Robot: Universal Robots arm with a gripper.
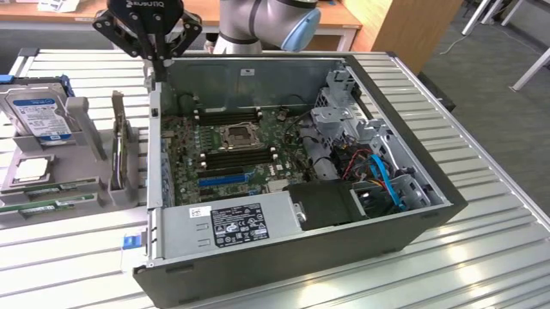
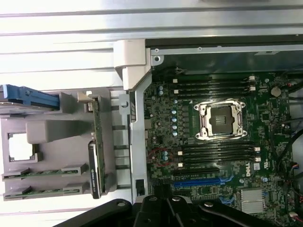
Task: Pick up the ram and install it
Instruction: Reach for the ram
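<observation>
Counted were two ram sticks (image 1: pixel 60 187), one hard drive (image 1: pixel 36 112), one expansion card (image 1: pixel 118 141), one loose processor (image 1: pixel 32 168), one open case (image 1: pixel 301 270), one socket (image 1: pixel 238 136), one power supply (image 1: pixel 232 222).

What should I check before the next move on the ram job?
1. Pincer open: not ok, shut.
2. Pincer empty: ok, nothing in it.
3. Ram ready: ok, two sticks lie in the holder.
4. Pincer over ram: not ok, it hangs by a corner of the case, apart from the holder.
5. Slots free: ok, they look empty.
6. Slot latches open: cannot tell.
</observation>
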